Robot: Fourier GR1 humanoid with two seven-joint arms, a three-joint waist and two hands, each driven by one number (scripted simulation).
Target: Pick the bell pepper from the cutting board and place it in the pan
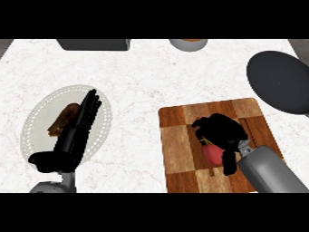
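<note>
A wooden checkered cutting board (183,136) lies at the lower right of the counter. On it sits a red bell pepper (212,154), mostly covered by my right hand (218,129), whose fingers curl over and around it. The dark round pan (284,81) rests at the far right, beyond the board, its handle pointing toward the right edge. My left hand (83,120) stays open with straight fingers over a plate at the left.
A pale plate (40,118) with a brown food item (63,120) lies under the left hand. A grey box (93,44) and a bowl (187,44) stand at the counter's far edge.
</note>
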